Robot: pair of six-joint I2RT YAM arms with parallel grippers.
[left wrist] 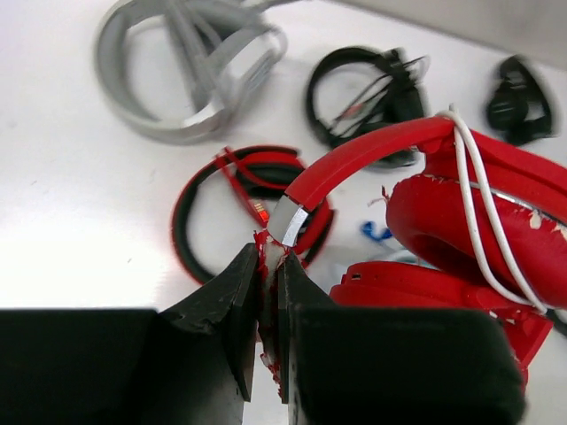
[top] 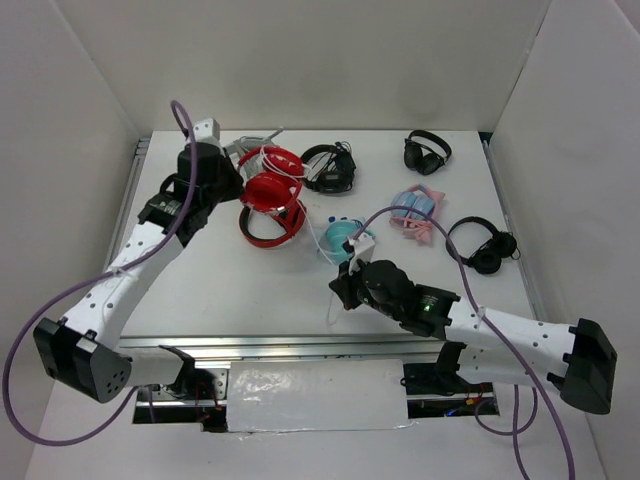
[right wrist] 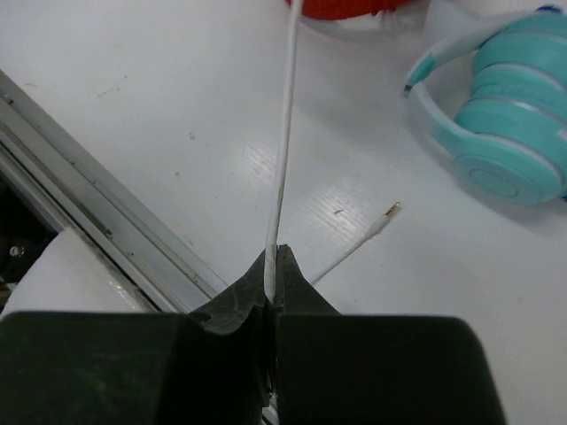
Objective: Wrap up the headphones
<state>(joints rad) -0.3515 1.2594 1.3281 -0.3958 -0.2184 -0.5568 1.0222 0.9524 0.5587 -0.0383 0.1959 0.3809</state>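
Observation:
The glossy red headphones [top: 270, 189] hang folded in the air over the back left of the table. In the left wrist view [left wrist: 478, 212] their thin white cable [left wrist: 474, 195] loops over the earcups. My left gripper [left wrist: 270, 266] is shut on the worn end of their headband; it also shows in the top view [top: 238, 188]. My right gripper [right wrist: 273, 261] is shut on the white cable [right wrist: 283, 133], which runs taut from the headphones. The cable's plug end [right wrist: 385, 212] lies on the table beside the fingers. In the top view the right gripper [top: 340, 288] is at the front centre.
Red-and-black hoop headphones [top: 270, 228] lie right by the red pair. Teal headphones [top: 345, 238] sit close to the right gripper. Grey headphones [top: 245, 150], black pairs [top: 330, 168] [top: 427, 152] [top: 485, 245] and a blue-pink bundle [top: 415, 212] lie behind. The metal table rail [right wrist: 89, 195] is near.

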